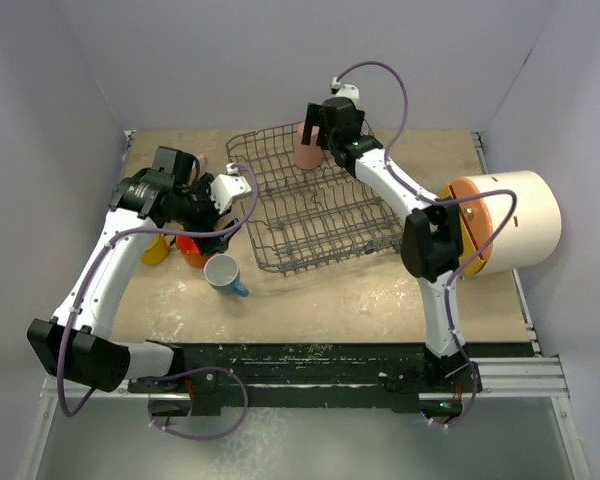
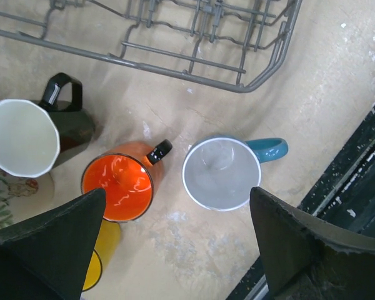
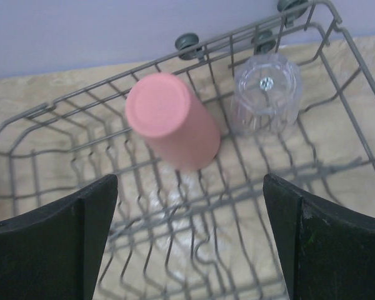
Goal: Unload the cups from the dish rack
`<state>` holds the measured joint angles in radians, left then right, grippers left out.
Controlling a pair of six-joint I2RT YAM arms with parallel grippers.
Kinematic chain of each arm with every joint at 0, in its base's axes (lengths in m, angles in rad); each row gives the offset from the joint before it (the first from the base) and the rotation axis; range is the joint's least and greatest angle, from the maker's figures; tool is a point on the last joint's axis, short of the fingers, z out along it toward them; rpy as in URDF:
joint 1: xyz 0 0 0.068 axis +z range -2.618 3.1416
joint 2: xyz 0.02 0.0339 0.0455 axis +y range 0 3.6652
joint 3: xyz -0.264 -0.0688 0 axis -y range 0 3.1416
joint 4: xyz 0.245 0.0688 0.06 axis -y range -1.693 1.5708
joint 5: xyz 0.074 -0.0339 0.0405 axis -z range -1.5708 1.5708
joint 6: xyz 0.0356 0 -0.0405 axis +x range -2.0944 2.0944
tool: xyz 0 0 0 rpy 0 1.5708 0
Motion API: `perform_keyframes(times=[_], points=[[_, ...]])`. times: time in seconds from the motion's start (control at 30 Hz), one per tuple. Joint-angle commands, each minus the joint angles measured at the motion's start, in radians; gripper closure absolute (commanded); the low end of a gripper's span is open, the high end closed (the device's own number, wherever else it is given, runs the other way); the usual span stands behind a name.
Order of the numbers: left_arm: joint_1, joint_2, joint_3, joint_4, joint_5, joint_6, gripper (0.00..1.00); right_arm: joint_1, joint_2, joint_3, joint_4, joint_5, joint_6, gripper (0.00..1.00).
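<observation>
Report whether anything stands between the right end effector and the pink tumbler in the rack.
Nothing visible does. The open right end effector hangs over the upturned pink tumbler; the clear glass stands beside it in the dish rack, apart.

Pink tumbler (image 3: pixel 172 120) upside down in the dish rack (image 3: pixel 350 47), clear glass (image 3: pixel 266 94) inverted just beside it, pincer fingers (image 3: pixel 50 247) spread wide

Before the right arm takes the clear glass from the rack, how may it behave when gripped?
The clear glass looks glossy, so it may slip in the grip. It stands upside down among the wires of the rack, so a sideways pull could catch or tip it. It looks thin, probably light, possibly fragile.
</observation>
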<state>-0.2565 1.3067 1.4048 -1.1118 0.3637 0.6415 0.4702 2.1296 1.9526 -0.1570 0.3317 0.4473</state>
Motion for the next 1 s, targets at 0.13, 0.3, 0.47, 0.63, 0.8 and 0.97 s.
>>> perform_keyframes(times=[0.13,0.3,0.47,0.63,0.8,0.97], points=[[-0.003,-0.041,-0.031,0.002,-0.014,-0.048,0.01,-0.003,0.188,0.207,0.153,0.049,-0.239,0.00],[-0.002,-0.044,-0.034,0.009,-0.035,-0.049,0.01,0.000,0.268,0.239,0.225,-0.007,-0.248,0.00],[-0.003,-0.051,-0.031,0.001,-0.041,-0.036,0.01,0.000,0.360,0.320,0.236,-0.093,-0.231,0.00],[-0.002,-0.044,-0.029,-0.001,-0.037,-0.023,0.00,0.000,0.437,0.397,0.232,-0.129,-0.219,0.00],[-0.003,-0.032,-0.027,0.008,-0.041,-0.022,0.01,0.001,0.478,0.426,0.259,-0.134,-0.238,0.06],[-0.002,-0.028,-0.024,0.012,-0.045,-0.029,0.01,-0.001,0.500,0.470,0.260,-0.144,-0.272,0.28]])
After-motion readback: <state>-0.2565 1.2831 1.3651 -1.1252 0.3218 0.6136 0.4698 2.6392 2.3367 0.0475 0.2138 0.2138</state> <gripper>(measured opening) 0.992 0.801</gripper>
